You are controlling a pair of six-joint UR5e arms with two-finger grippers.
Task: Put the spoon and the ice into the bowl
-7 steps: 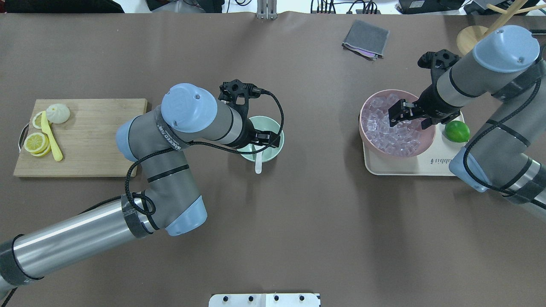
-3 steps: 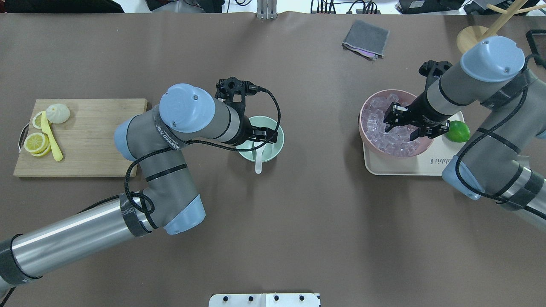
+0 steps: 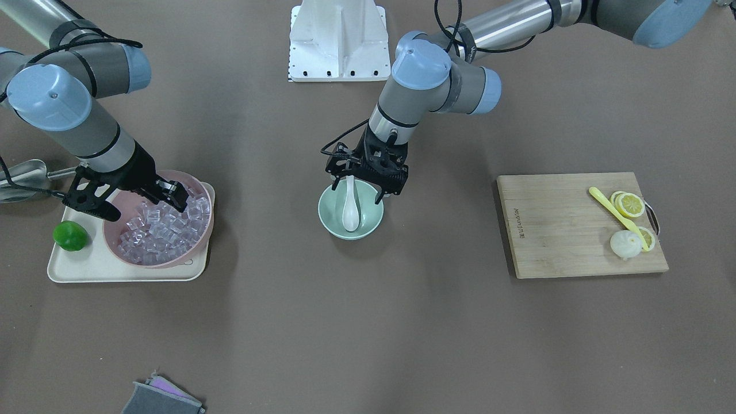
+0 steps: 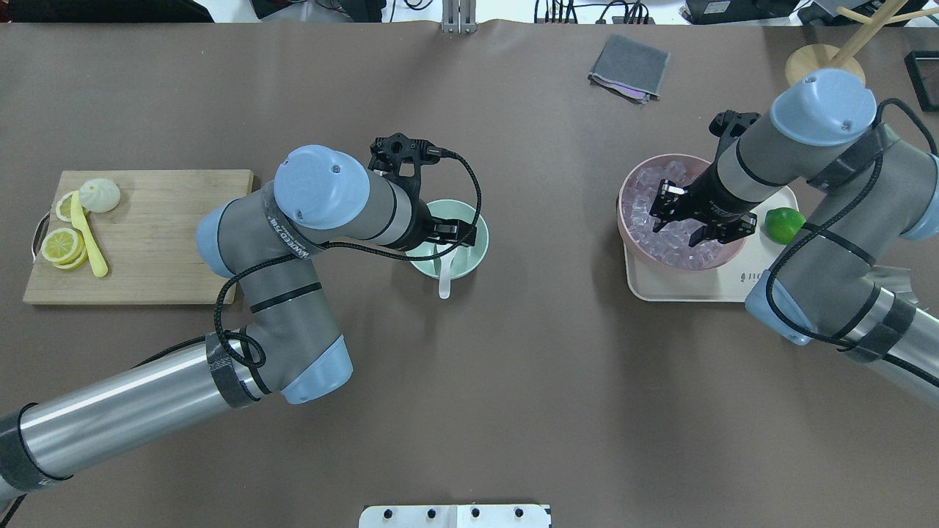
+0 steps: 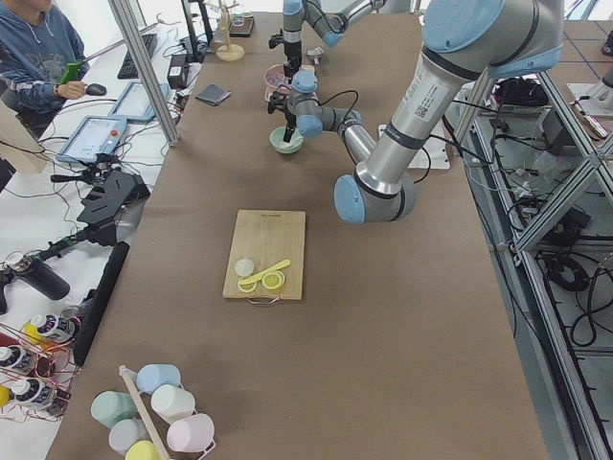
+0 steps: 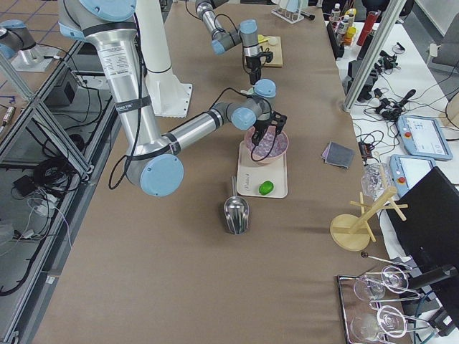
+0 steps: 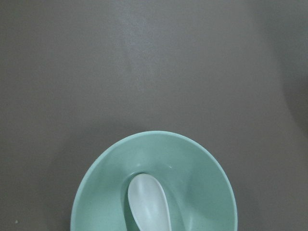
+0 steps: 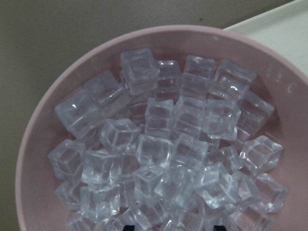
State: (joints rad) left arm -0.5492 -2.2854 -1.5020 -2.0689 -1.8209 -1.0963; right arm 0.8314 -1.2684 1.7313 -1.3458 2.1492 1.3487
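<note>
A small glossy white soup spoon (image 3: 351,210) rests scoop-first inside the small mint-green bowl (image 3: 368,230) at frame centre. My left gripper (image 3: 357,187) hangs spread above its handle, which overhangs the rim; a careless lift could flip it out. Right of the overhead view, my right gripper (image 4: 698,224), spread and empty, hovers over clear ice cubes (image 8: 154,149) in a large pink bowl (image 8: 31,159); slick cubes may squirt away. Wrist views cut off the jaws' tips, so contact is unclear

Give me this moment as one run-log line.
spoon: in bowl, handle over rim | left gripper: open, above bowl | right gripper: open, low over ice in pink bowl | ice: none in bowl yet
</note>
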